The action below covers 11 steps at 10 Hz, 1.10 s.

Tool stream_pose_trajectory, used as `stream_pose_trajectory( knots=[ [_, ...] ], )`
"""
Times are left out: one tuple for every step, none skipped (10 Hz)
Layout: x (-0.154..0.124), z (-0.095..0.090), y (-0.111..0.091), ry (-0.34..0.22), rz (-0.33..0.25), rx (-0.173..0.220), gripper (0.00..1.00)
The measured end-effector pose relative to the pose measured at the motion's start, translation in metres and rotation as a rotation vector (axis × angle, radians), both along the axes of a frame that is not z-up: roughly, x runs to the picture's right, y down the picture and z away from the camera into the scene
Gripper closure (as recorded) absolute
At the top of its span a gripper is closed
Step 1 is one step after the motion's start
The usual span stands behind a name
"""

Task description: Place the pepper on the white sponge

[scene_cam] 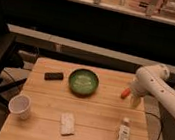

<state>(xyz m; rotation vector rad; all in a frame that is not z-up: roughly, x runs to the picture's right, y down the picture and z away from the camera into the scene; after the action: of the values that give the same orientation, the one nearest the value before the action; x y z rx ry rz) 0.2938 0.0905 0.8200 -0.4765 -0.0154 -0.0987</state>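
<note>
The pepper [125, 93] is a small orange-red tapered vegetable at the right side of the wooden table [94, 111], just left of my arm's end. My gripper [132, 99] hangs at the table's right edge, right beside the pepper; it is open and does not hold the pepper. The white sponge [67, 123] lies flat near the table's front, left of centre, well apart from the pepper and the gripper.
A green bowl [83, 81] sits at the table's back centre. A small black object [54, 75] lies to its left. A white paper cup [19, 106] stands at the front left. A white bottle [121, 138] lies at the front right.
</note>
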Motion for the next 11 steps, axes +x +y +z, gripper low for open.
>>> stream_pose_trajectory(
  knots=[
    [0.000, 0.003, 0.000, -0.002, -0.003, 0.001, 0.20],
    [0.001, 0.007, -0.001, -0.007, -0.005, -0.001, 0.20],
    [0.002, 0.011, -0.001, -0.009, -0.008, -0.001, 0.20],
    [0.003, 0.015, -0.002, -0.010, -0.010, -0.002, 0.20],
    [0.003, 0.021, -0.003, -0.013, -0.015, -0.006, 0.20],
    [0.003, 0.026, -0.002, -0.016, -0.019, -0.011, 0.20],
    [0.002, 0.033, -0.003, -0.020, -0.024, -0.014, 0.20],
    [0.004, 0.037, -0.003, -0.023, -0.028, -0.017, 0.20],
    [0.007, 0.042, -0.002, -0.024, -0.030, -0.022, 0.20],
    [0.007, 0.048, -0.001, -0.029, -0.034, -0.029, 0.20],
    [0.004, 0.054, -0.003, -0.034, -0.039, -0.029, 0.20]
  ],
)
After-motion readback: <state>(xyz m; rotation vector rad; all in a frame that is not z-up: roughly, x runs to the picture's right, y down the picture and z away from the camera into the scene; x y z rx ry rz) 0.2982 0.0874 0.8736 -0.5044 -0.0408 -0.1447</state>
